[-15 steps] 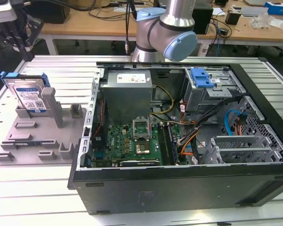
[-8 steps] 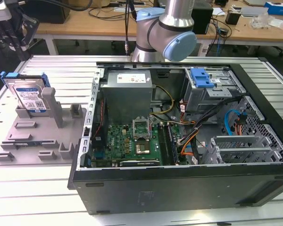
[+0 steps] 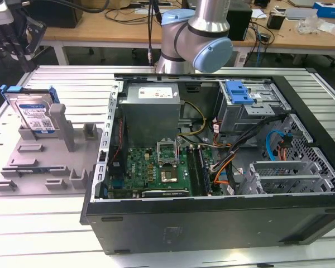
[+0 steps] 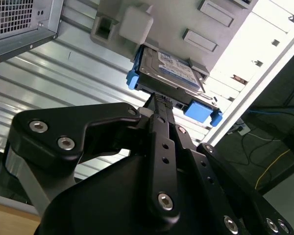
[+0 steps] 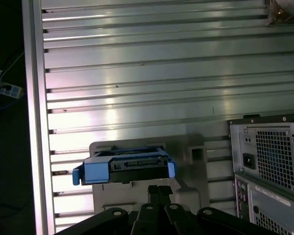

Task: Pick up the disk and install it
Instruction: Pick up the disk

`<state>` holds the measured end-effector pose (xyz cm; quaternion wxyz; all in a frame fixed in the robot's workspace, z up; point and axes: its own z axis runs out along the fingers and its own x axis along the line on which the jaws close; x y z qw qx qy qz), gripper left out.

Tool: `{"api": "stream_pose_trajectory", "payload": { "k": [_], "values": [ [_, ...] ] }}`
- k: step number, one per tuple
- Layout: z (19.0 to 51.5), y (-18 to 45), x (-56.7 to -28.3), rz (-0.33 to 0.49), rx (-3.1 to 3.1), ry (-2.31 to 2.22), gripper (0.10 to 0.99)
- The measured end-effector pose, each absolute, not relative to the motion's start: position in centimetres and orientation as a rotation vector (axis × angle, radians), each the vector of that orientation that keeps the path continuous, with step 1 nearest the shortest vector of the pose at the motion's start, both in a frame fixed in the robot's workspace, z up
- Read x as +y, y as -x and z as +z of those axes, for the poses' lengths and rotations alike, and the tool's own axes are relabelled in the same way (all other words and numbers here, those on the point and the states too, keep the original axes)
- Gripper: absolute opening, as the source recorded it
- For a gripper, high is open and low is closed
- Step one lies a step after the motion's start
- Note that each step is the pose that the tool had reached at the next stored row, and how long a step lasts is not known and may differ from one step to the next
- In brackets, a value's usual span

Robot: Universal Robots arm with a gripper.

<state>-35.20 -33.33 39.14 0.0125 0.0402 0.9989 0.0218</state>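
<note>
the disk point(image 3: 33, 114) is stood upright in a grey stand point(image 3: 44, 164) at the exterior view's upper left, likely for edge access by the closed, empty hand point(image 4: 160, 100).

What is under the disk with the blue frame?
The disk stands on edge in a slot of the gray holder. The slot's walls hide the disk's bottom edge.

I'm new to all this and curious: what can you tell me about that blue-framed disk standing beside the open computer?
The disk is a flat silver-black hard drive with a white-and-blue label, clipped in a blue plastic frame. It stands on edge, nearly upright, in a grey holder on the table, to the exterior view's left of the computer case. Only the holder touches it.
</note>
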Motion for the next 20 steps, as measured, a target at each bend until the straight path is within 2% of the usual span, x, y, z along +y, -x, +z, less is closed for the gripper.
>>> {"api": "stream_pose_trajectory", "payload": {
  "k": [8,20],
  "values": [
    [39.11,35.20,-33.32,0.069,3.118,-0.018,0.106],
    [38.92,35.20,-33.33,0.074,3.099,0.478,0.106]
  ]
}}
